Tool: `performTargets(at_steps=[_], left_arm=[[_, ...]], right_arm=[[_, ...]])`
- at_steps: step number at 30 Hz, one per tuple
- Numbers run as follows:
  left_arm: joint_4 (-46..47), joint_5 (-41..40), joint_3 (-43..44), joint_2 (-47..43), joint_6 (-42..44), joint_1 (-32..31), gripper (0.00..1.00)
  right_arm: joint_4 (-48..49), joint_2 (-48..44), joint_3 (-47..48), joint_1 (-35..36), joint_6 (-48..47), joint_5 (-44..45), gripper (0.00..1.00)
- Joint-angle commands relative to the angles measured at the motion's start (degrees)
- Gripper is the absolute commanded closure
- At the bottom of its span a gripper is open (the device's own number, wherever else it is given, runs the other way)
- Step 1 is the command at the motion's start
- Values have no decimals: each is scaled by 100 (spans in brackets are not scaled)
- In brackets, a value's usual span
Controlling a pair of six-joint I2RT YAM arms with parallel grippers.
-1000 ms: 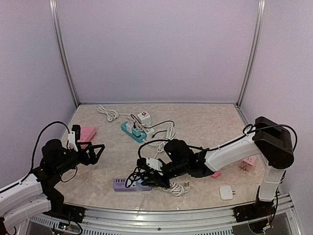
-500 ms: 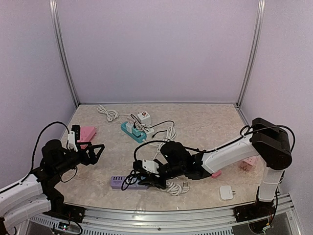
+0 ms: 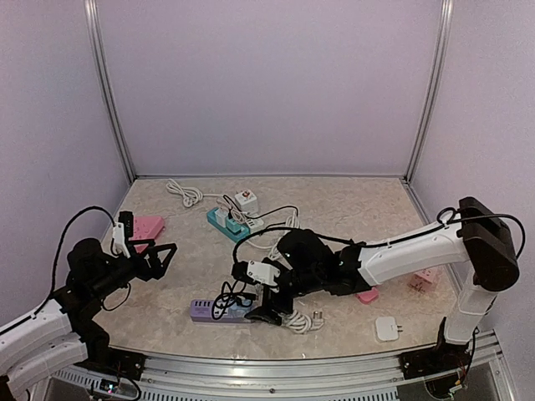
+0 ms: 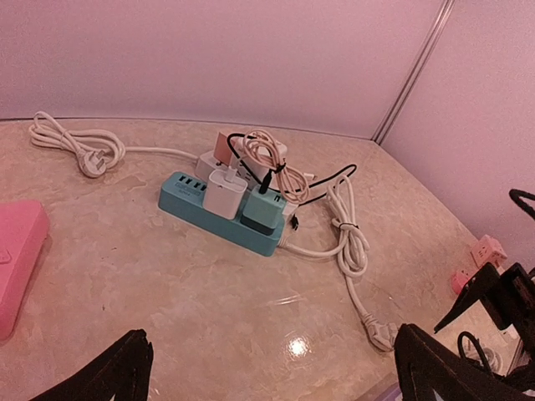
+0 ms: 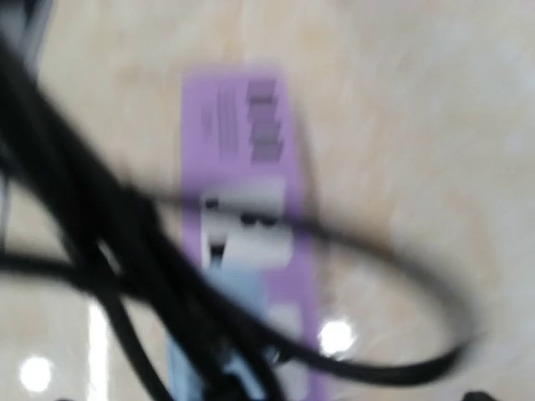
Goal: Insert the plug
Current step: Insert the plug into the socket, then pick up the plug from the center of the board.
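Top view: right gripper is low over the right end of the purple strip, which lies near the front edge of the table. A black cable loops over that same end, just left of the fingers. The right jaws are parted wide, though from above they are a dark mass against the cable, and the right wrist view is smeared with blur. That view does show the strip's face directly below, with black cable strands crossing it. The plug itself I cannot pick out in either view, so whether it is seated in a socket cannot be confirmed. Left gripper hangs released, fingers spread wide, well apart from the strip and beside the pink box, holding nothing. Judgement: the task is at or very near the insertion step. Left to do: confirm the plug sits fully home, then draw the right arm clear of the cable.
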Motion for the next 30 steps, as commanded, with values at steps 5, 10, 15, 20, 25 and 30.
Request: performTargets(at_steps=[5,10,15,20,25,30], left_arm=[[35,24,-62,-226,50,66,1],[41,21,-62,-399,50,69,1],[35,32,-62,-578,37,71,1],[27,53,-62,-704,23,63,1],[-6,48,-54,-829,45,63,1],[-3,60,-54,-885,50,72,1]], right_arm=[[-758,-1521,190,-250,891,947,0],[-1684,-2564,-155,-930,2609,2972,0],[-4623,-3260,-148,-2376,5981,5149,0],[-5396,-3318,-599,-3929,6134,4116,0],[-5703,-3054,-867,-4950,6192,4451,0],[-5042,-3182,-1440,-5458,6136,3991,0]])
